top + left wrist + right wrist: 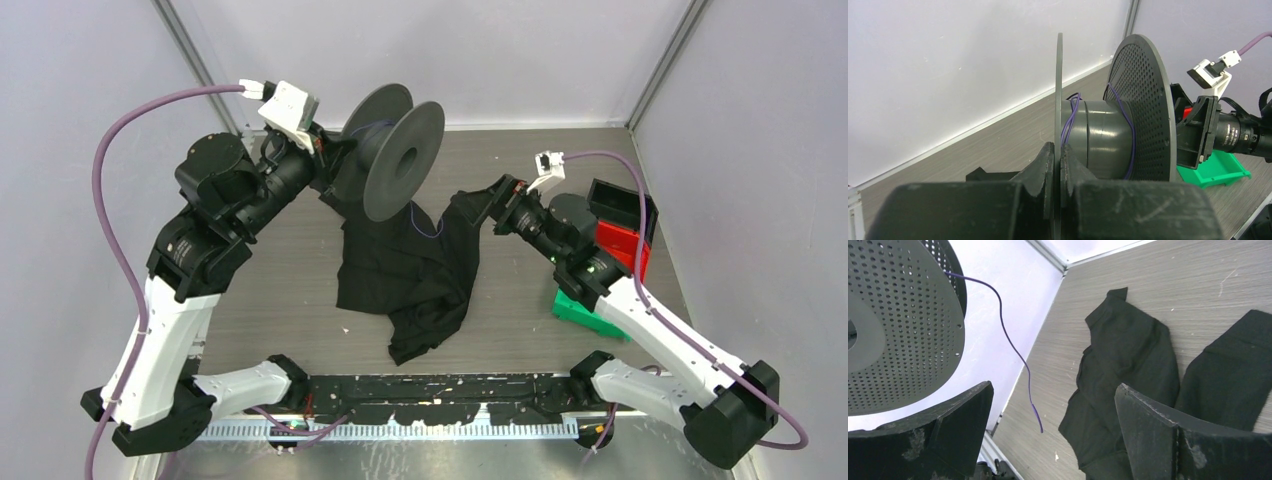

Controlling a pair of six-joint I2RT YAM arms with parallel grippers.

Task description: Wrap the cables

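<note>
Mid-wrap; my right pincer [1050, 390] gapes empty; purple wire [1013, 347] dangles just ahead; left pincer [1058, 150] clamps spool flange [1058, 90]; next, seize wire.

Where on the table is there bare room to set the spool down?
Bare table lies between the left arm and the black cloth, and again between that cloth and the green bin. The right side is crowded with bins and the right arm.

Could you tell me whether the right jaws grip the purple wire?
No, the right jaws stand open and the wire's end dangles free, untouched.
</note>
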